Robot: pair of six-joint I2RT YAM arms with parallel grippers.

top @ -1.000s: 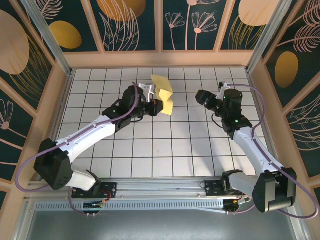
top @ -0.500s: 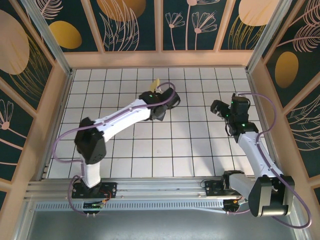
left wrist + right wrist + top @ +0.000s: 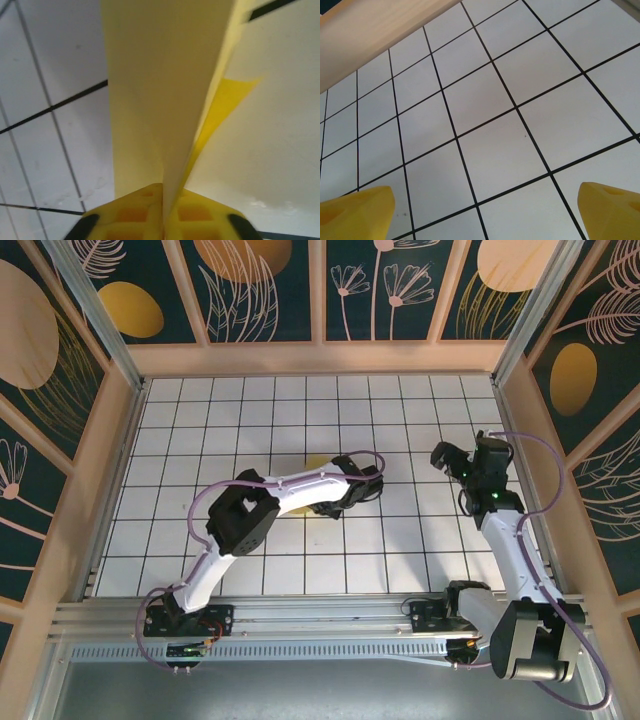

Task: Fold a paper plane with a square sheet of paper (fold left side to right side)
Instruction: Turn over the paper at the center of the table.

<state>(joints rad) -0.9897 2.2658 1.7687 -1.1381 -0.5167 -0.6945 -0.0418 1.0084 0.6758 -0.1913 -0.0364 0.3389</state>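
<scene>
Your square sheet of paper (image 3: 150,90) is thin, matt and smooth away from its fold. On your left gripper (image 3: 163,205) you see matt yellow moulded plastic; the table (image 3: 490,150) is smooth white tile with a faint sheen, edged by a pale wooden rim (image 3: 375,30).

A white tabletop (image 3: 300,550) ruled with black grid lines sits inside a pale wooden rim (image 3: 320,358), with dark teal wall panels (image 3: 280,310) bearing gold ovals and pale leaf drawings far, left and right, evenly lit.
</scene>
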